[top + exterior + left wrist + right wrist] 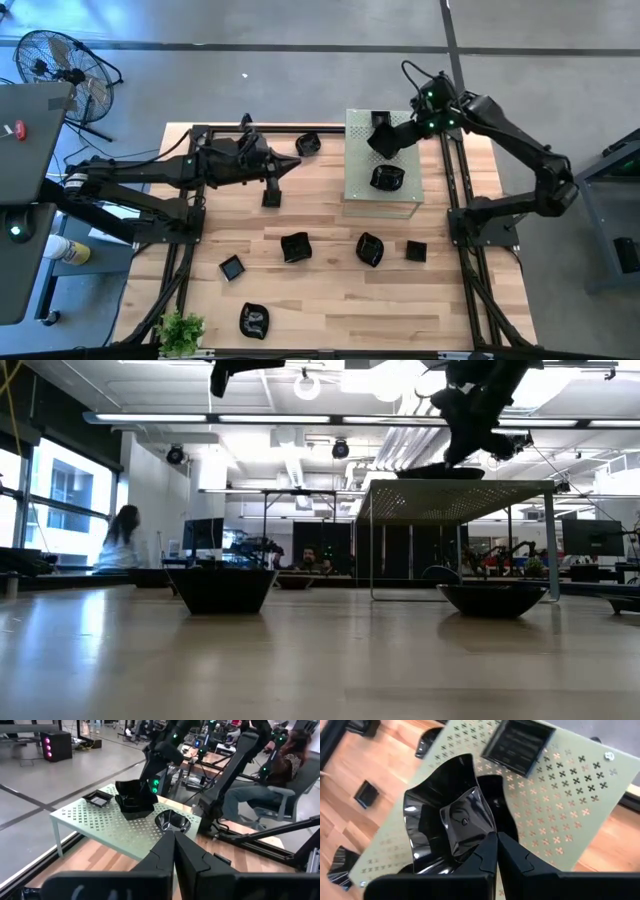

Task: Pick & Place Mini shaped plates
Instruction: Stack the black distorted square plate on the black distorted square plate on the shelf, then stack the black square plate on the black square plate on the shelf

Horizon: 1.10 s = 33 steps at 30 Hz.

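My right gripper (pixel 496 851) hovers over the pale green perforated board (pixel 358 190) and is shut on a glossy black wavy-edged plate (pixel 447 817), which also shows in the high view (pixel 383 140). On the board rest a flat square plate (pixel 520 745) and a wavy plate (pixel 387 178). Several more black plates lie on the wooden table, such as one (pixel 295 246) and another (pixel 369 249). My left gripper (pixel 290 168) is shut and hangs above the table, left of the board, touching nothing. My right gripper pinches the wavy plate by its rim (pixel 479 836) between the two fingers, coming from above and slanting down. The plate is lifted clear of the board and tilted, its hollow facing the wrist camera.
The board stands on thin legs (pixel 372 540) at the table's far right. Loose plates sit near the far edge (pixel 308 143) and the near edge (pixel 254 318). A small plant (pixel 182 330) stands at the near left corner. A fan (pixel 60 65) and people are beyond the table.
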### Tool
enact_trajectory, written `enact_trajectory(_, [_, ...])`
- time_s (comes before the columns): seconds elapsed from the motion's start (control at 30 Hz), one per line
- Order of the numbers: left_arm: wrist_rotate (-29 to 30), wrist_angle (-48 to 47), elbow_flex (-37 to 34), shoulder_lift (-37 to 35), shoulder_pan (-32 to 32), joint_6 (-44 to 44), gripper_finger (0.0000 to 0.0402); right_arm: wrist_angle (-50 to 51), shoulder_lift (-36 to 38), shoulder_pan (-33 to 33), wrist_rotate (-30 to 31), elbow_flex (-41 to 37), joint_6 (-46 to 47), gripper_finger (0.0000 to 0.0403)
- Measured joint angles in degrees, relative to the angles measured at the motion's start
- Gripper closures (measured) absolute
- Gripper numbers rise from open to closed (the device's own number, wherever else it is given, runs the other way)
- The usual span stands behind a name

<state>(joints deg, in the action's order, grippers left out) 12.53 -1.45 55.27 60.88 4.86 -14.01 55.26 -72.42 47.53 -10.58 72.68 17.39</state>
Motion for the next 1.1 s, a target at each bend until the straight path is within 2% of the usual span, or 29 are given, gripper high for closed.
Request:
enact_trajectory(0.2, [0.0,-0.4,0.0,0.0,0.0,-1.3,0.04,-0.9,0.0,0.5,-0.1,-2.7,0.1,0.0398])
enact_trajectory(0.57, [0.5,-4.3,0.0,0.0,0.0,-4.3,0.0401,-2.1,2.3,0.5,0.6,-3.4,0.5,0.0321])
enact_trajectory(0.7, [-0.1,-5.2,0.0,0.0,1.2,-4.2,0.0401,-1.6,6.0,-1.2,-1.7,-3.4,-1.4,0.0321])
enact_trajectory(0.8, [-3.4,-5.2,0.0,0.0,3.6,-4.1,0.0401,-1.5,9.6,-5.4,-3.3,-3.4,-2.3,0.0349])
enact_trajectory(0.93, [-6.8,-5.2,0.0,0.0,6.6,-2.3,0.0401,-1.4,13.9,-14.6,-1.8,-3.4,-2.2,0.0396])
enact_trajectory(1.1, [-10.8,0.8,-4.5,0.0,9.6,-1.8,0.0401,-0.4,16.3,-28.8,5.7,-3.4,3.4,0.039])
